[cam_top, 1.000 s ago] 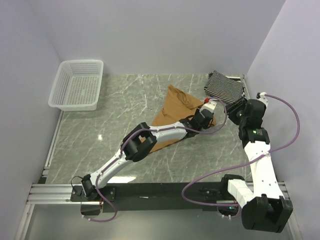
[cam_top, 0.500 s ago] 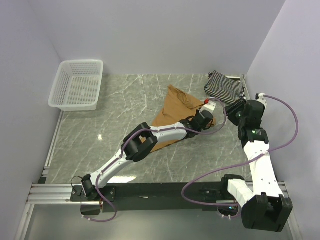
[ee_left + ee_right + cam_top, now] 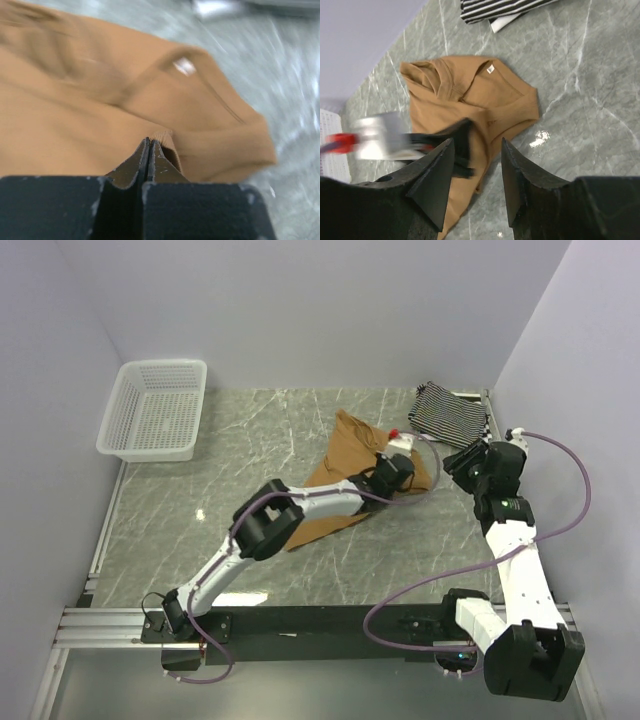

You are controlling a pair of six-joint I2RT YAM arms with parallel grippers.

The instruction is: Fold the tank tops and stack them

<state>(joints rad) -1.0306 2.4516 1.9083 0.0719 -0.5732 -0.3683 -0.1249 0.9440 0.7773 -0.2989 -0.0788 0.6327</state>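
- The left claw [image 3: 148,145] is squeezing shut on a little fold of the tan top [image 3: 345,445], near the neck end.
- The tan top is lying in the middle of the table [image 3: 250,440], a bit to the right. It is half bunched up and not flat.
- The right claw [image 3: 477,142] is hanging open above the table, just beside the tan top's right edge. It is holding nothing.
- The striped top [image 3: 450,412] is lying folded flat at the far right corner, apart from the tan top. No claw is touching it.
- I am not seeing a third top anywhere in these views.
- The basket [image 3: 148,448] is resting at the far left, well away from the work.
- I am guessing the robot is working on the first fold of the tan top. No neat stack is showing, so most of the job is waiting to be done.
- Next, I am thinking the left claw needs to lift its pinch a little and carry it across the tan top, so one part lands on another.
- The right claw is looking ready to come down and grab the near edge, or to press the cloth so it is not sliding along.
- The cloth is soft, so a quick pull is likely to drag the whole top instead of folding it.
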